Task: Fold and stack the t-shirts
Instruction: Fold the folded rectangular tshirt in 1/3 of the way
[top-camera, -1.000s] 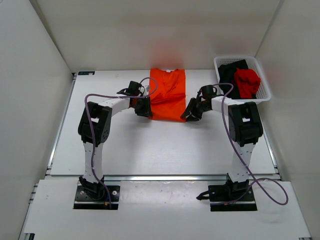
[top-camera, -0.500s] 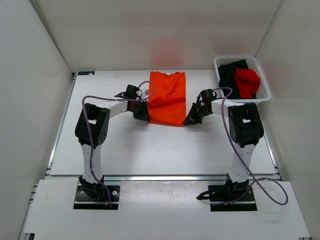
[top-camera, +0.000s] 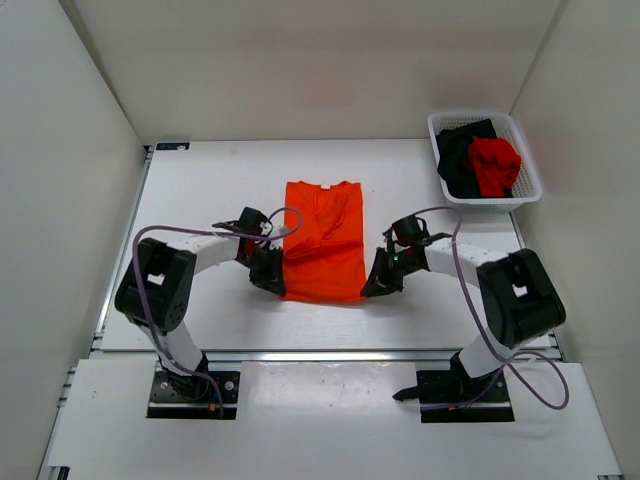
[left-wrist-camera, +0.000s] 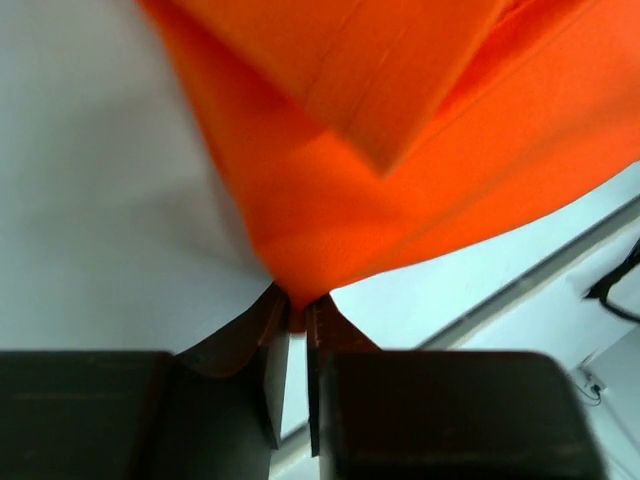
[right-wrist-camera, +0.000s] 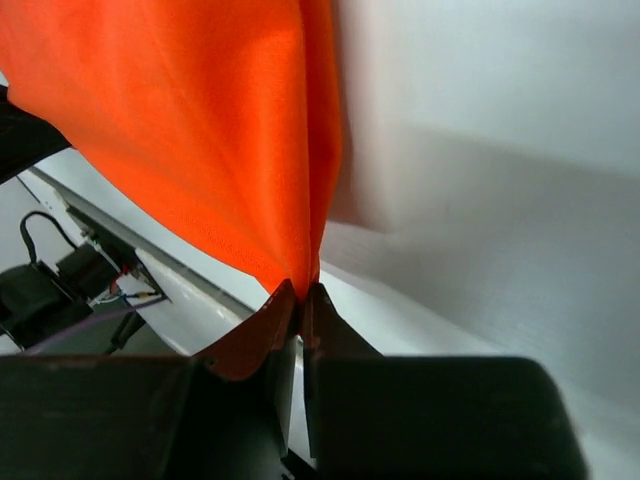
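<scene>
Bare tabletop (top-camera: 200, 190) lies open outside both our grippers. Our left gripper (top-camera: 277, 288) and right gripper (top-camera: 372, 290) are each clamped on a hem corner of the orange t-shirt (top-camera: 322, 245), which spreads between and beyond them.

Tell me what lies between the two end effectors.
The bright orange cloth t-shirt, its near corners pinched by the left end effector and the right end effector; top external view.

I saw the orange t-shirt (top-camera: 322, 240) lying near the middle of the white table (top-camera: 200, 190). A mesh basket (top-camera: 528, 160) sat at its far right corner.
</scene>
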